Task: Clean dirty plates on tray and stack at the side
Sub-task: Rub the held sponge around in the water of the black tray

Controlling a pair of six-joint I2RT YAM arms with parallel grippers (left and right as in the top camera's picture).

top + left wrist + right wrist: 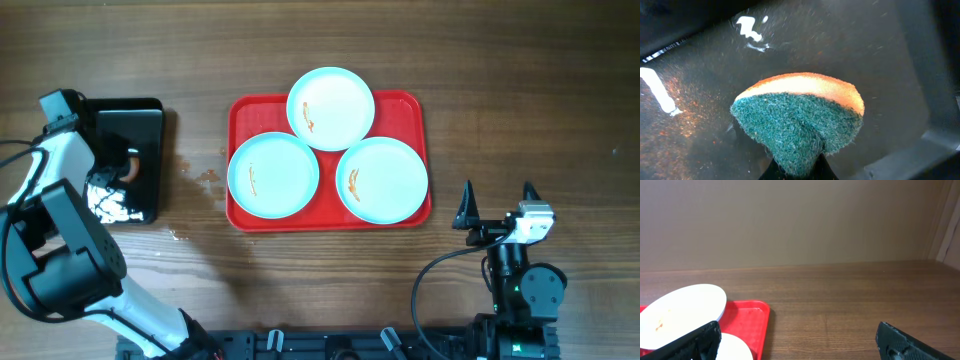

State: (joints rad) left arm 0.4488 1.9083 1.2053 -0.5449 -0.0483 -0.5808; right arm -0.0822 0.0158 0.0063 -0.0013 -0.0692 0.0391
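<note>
Three pale blue plates lie on the red tray [408, 105]: one at the back [331, 108], one at front left [273, 175], one at front right [382, 179]. Each carries a small orange-red smear. My left gripper [797, 172] is down inside the black bin [152, 110] at the far left, shut on a sponge [800, 120] with a green scouring face and an orange body. My right gripper [497, 205] stands open to the right of the tray's front corner, nothing between its fingers [700, 342]. The right wrist view catches two plates [680, 312] and the tray corner [747, 317].
The bin's floor [875, 60] is wet, with bright glints and orange specks. Small wet spots [205, 178] mark the wooden table between bin and tray. Bare wood [840, 300] stretches right of the tray to a plain wall.
</note>
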